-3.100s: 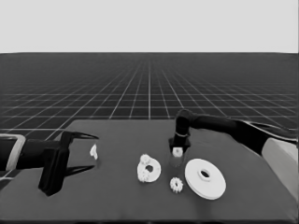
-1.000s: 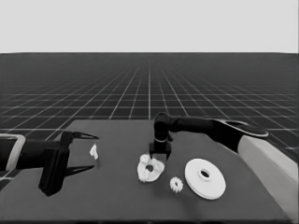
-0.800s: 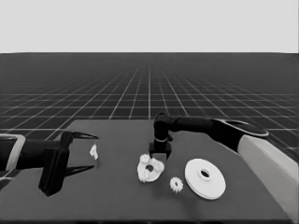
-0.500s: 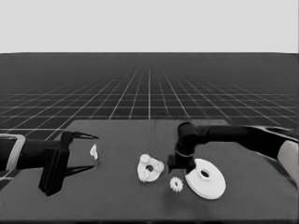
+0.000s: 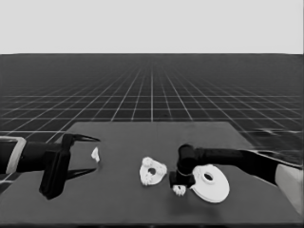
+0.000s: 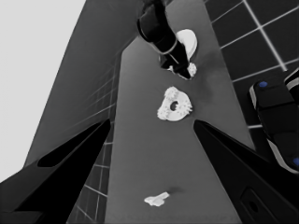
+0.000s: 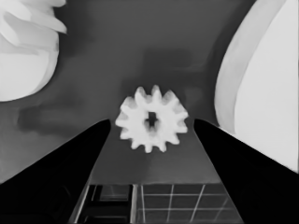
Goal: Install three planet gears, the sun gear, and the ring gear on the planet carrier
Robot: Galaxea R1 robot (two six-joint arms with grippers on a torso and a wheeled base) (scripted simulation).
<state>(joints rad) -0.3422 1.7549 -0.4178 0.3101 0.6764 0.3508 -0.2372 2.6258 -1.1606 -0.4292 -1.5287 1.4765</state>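
Note:
My right gripper [image 5: 179, 184] is low over the table's front, between the smaller round part [image 5: 153, 171] and the larger round part [image 5: 209, 183]. Its fingers are open on either side of the loose sun gear [image 7: 152, 119], which lies flat on the table [image 5: 179, 190] with a gap to each finger. Toothed gears sit on the smaller round part [image 6: 174, 106], the planet carrier; its edge shows close by [image 7: 23, 51]. The larger round part [image 7: 261, 93], the ring gear, lies flat just beside the gear. My left gripper [image 5: 96, 154] waits open over the table's left end.
A thin white piece [image 5: 95, 154] lies on the table between the waiting left fingers, not held, and shows too in the left wrist view [image 6: 156, 199]. Dark machinery with blue lights [image 6: 275, 116] stands past the table's edge. The table's front edge is near the loose gear.
The right arm went from the table's back to the smaller round part, then swung toward the front and came down around the loose gear. The gear at the back is gone. The left arm stayed still.

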